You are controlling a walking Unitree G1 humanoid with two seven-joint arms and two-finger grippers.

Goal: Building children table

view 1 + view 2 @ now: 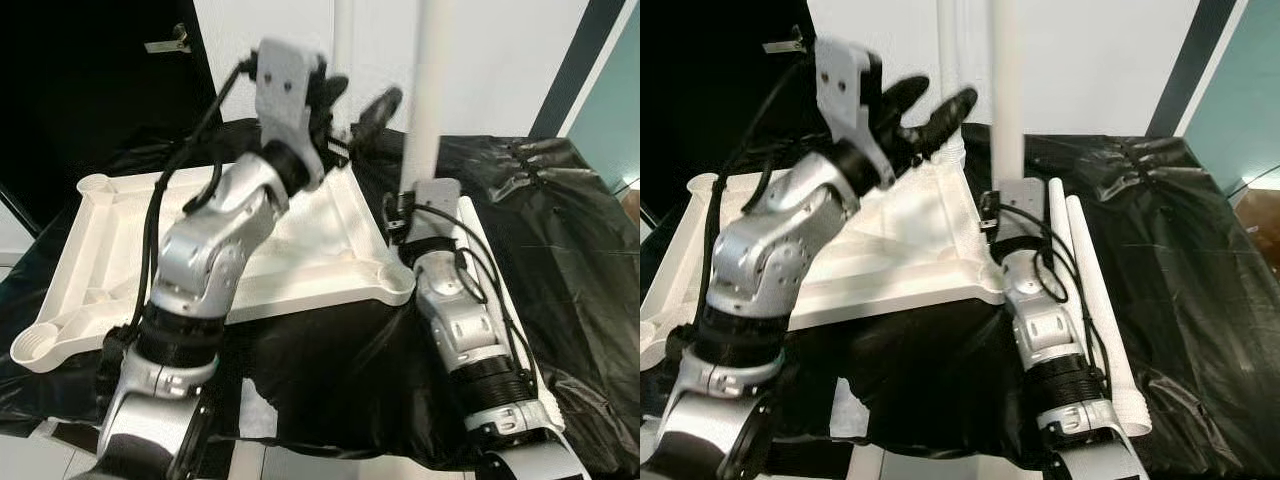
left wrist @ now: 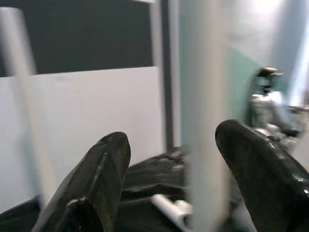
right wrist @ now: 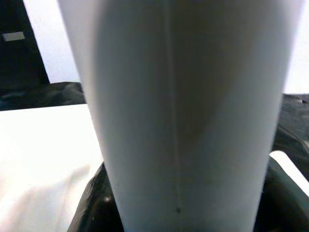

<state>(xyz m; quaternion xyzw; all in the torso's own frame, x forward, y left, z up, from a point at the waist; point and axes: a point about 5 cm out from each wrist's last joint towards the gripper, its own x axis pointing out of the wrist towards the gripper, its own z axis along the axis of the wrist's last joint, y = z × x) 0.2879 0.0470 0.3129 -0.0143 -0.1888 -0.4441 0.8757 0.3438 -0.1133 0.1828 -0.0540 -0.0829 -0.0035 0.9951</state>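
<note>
White wall (image 1: 500, 60), dark door (image 1: 90, 80)

2 silver, rounded arm casings with black ribbed joint rings and looping black cables. The left hand (image 1: 925, 115) has a flat grey wrist plate with 2 dark screws behind 2 glossy black tapered fingers (image 2: 91, 186); the right hand (image 1: 420, 200) has a grey bracket behind it.

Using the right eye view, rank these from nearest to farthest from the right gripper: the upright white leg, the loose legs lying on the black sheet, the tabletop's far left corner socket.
1. Upright white leg: held in the right gripper.
2. Loose legs: lying just to its right.
3. Far left corner socket: across the upturned tabletop, to its left.
</note>
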